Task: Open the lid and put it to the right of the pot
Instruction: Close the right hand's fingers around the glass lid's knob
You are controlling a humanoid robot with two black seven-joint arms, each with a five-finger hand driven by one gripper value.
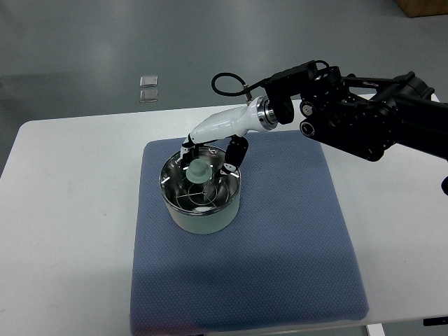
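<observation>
Right hand [210,155] over pot [201,197] on blue mat [294,238] — fingers around lid knob [198,171], lid seated.

pot [201,203]: mat [294,231] bare at 3 o'clock | right hand [210,157] overhead | surface [70,210] bare at 9 o'clock

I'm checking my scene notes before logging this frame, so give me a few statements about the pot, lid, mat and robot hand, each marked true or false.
1. The round metal pot stands on the blue textured mat. True.
2. The glass lid with pale knob lies on the mat right of the pot. False: it sits on the pot.
3. The right robot hand is at the lid's knob. True.
4. The mat lies on a wooden floor. False: it lies on the white table.
5. Two arms are visible. False: only the right.
</observation>
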